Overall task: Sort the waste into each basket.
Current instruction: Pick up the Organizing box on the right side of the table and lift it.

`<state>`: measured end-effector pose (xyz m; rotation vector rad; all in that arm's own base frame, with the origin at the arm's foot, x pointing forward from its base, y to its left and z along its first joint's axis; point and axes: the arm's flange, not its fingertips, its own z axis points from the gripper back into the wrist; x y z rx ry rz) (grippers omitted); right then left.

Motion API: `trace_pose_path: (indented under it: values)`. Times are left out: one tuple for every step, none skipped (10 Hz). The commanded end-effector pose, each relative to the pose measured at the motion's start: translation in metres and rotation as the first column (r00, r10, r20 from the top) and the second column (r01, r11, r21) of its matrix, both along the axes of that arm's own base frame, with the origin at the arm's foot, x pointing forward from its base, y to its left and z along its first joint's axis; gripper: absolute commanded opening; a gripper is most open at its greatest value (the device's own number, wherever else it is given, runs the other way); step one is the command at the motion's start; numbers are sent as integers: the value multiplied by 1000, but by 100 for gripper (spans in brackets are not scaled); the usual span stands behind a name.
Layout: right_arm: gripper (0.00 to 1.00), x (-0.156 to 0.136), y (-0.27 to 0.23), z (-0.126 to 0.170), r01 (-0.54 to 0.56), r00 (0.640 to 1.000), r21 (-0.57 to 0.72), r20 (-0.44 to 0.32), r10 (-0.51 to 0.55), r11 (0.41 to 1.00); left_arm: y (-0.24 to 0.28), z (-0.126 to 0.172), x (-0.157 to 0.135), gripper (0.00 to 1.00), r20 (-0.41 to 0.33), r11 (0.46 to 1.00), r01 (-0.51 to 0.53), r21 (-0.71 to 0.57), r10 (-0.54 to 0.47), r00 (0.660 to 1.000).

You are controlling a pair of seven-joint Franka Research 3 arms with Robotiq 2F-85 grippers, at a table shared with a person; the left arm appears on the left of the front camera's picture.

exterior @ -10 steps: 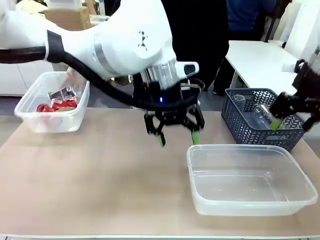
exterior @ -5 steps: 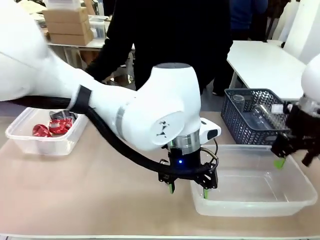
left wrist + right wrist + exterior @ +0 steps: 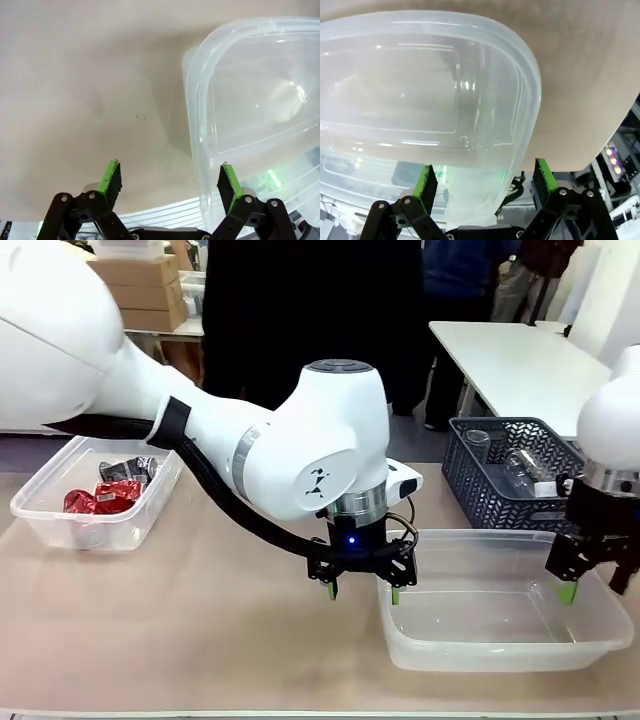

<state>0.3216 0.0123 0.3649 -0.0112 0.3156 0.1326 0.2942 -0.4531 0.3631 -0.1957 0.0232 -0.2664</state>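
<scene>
The left end effector [image 3: 363, 590] hangs released at lower centre, its fingers straddling the near-left rim of the empty clear tub [image 3: 500, 652]. The right end effector [image 3: 590, 582], also released and holding nothing, straddles that tub's right rim. At middle left, the other tub [image 3: 60, 528] holds crushed cans [image 3: 112, 487]. Bottles [image 3: 530, 472] lie in the lattice basket [image 3: 480, 495] at upper right, so the bottle sorting looks done.

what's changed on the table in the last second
Both arms dropped to the empty tub: the open left gripper now straddles its left rim, the open right gripper its right rim. The cans tub slid slightly left. Bottles remain in the blue basket; nothing gripped.
</scene>
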Motion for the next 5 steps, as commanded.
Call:
trace_pose_path:
  values:
    - [100,-32,-13,-24,10,1000,8,-1,-10,1000,-7,-1,3,100,27,1000,-28,11,27,999]
    - [100,-32,-14,-27,18,1000,9,-6,-18,1000,-8,-2,3,100,37,999,-39,16,39,999]
    - [100,-32,-15,-27,16,1000,28,-2,-16,999,-7,-3,4,100,37,999,-53,9,52,998]
    - [100,-32,-15,-26,20,1000,36,7,-20,999,-6,-2,5,41,38,998,-56,14,55,998]
    - [44,-33,-16,-26,21,1000,33,-1,-21,999,-6,-1,4,40,42,998,-64,10,64,997]
